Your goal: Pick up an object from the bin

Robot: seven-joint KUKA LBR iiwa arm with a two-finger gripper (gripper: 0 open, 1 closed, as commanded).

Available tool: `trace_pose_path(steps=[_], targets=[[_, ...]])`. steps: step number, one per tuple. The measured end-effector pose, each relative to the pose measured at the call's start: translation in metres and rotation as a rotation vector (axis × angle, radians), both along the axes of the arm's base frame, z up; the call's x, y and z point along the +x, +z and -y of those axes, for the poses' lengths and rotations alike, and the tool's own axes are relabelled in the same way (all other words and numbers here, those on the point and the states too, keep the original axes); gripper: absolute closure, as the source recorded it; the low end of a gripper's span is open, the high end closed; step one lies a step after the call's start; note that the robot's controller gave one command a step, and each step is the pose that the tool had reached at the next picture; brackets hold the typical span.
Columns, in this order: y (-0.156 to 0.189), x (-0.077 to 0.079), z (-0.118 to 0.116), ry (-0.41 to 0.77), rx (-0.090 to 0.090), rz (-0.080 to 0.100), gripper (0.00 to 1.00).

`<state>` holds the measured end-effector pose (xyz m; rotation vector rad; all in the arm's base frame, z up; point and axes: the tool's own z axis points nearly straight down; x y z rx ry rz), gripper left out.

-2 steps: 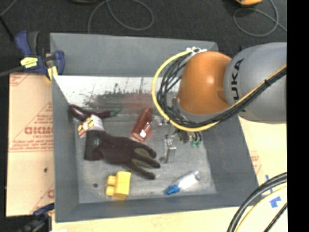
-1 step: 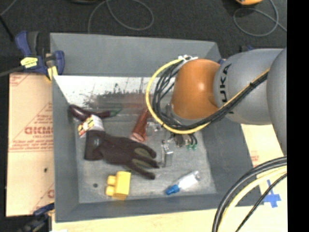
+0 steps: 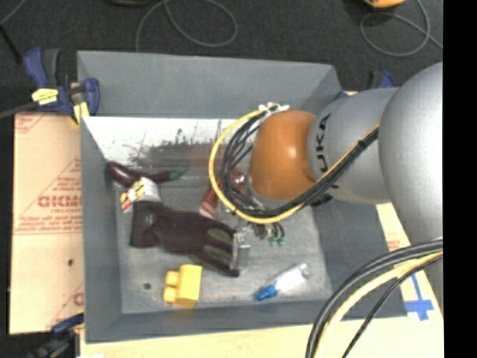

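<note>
— Where is the gripper [image 3: 242, 246] seen?

— It is seen low in the middle of the bin [image 3: 201, 88], beneath the orange wrist cover [image 3: 279, 155] and the looped cables [image 3: 223, 151]. It is set against the right end of a dark brown glove [image 3: 175, 230].

— Is the glove held?

— That cannot be told. How far the gripper is open is hidden by the wrist above it.

— What is placed nearest?

— A small green piece [image 3: 277, 237] is seen just to the right of the gripper. A white tube with a blue cap [image 3: 283, 282] is laid below it, near the front wall. A yellow block [image 3: 184, 284] is found just below the glove.

— And farther out?

— A red-and-white labelled item [image 3: 140, 192] is laid at the glove's upper left. A reddish thing [image 3: 209, 200] is partly covered by the cables.
</note>
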<state>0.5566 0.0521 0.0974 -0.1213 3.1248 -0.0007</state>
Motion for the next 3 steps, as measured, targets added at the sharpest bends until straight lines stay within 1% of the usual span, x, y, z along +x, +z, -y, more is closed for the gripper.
trace_pose_path(steps=[1, 2, 3], targets=[[-0.026, -0.017, -0.029, 0.087, -0.001, -0.012, 1.0], [-0.026, -0.017, -0.029, 0.088, -0.002, -0.012, 1.0], [0.076, -0.007, -0.032, 0.171, -0.003, -0.01, 1.0]])
